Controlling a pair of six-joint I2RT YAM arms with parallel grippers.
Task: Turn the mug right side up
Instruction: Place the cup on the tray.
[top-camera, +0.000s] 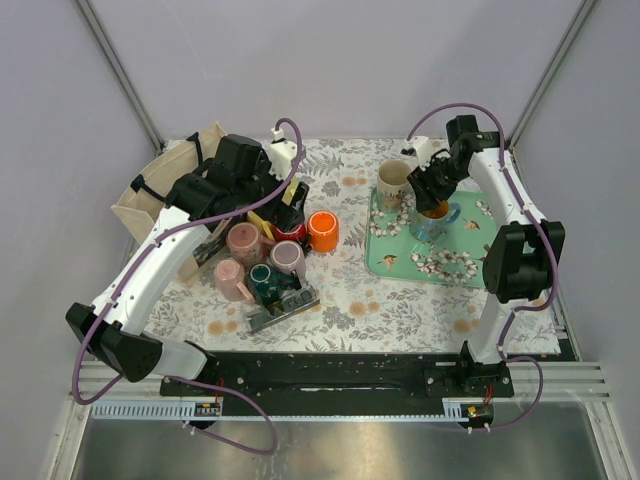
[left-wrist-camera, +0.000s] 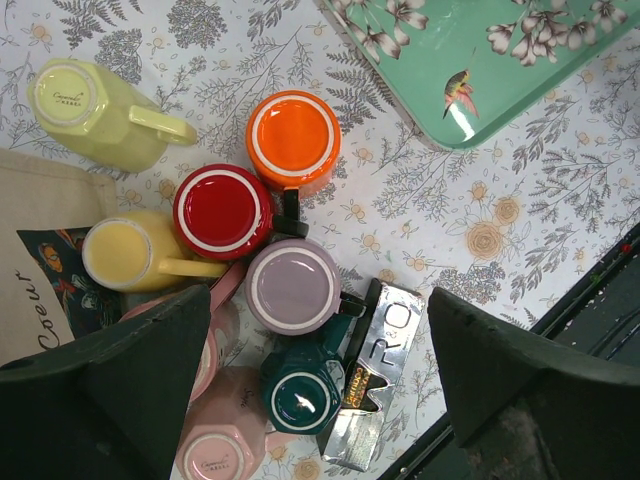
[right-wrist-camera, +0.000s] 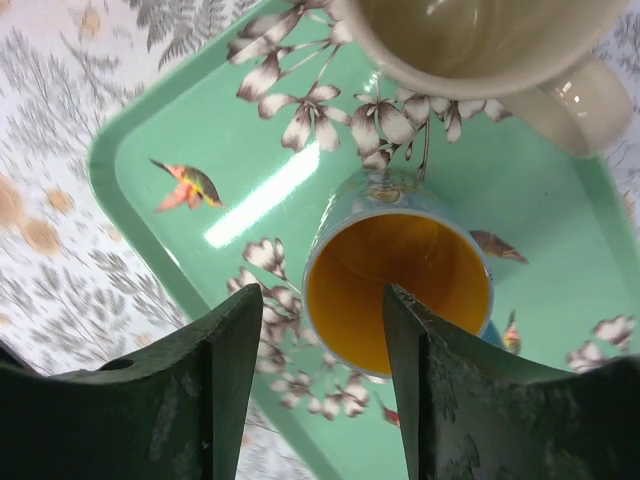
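Observation:
A blue mug with an orange inside (right-wrist-camera: 400, 290) stands upright, mouth up, on the green floral tray (right-wrist-camera: 200, 130); it also shows in the top view (top-camera: 432, 224). My right gripper (right-wrist-camera: 322, 320) is open and is above the mug's rim: one finger is over the mouth, the other out past the rim. In the top view the right gripper (top-camera: 433, 198) hangs right over the mug. My left gripper (left-wrist-camera: 320, 370) is open and empty, held high above a cluster of mugs.
A cream mug (right-wrist-camera: 480, 40) stands upright on the tray (top-camera: 400, 262) just behind the blue one. Under the left gripper lie orange (left-wrist-camera: 293, 138), red (left-wrist-camera: 222, 210), lilac (left-wrist-camera: 293, 286) and teal (left-wrist-camera: 300, 395) mugs bottom up, a silver packet (left-wrist-camera: 385, 370), and a tote bag (top-camera: 160, 190).

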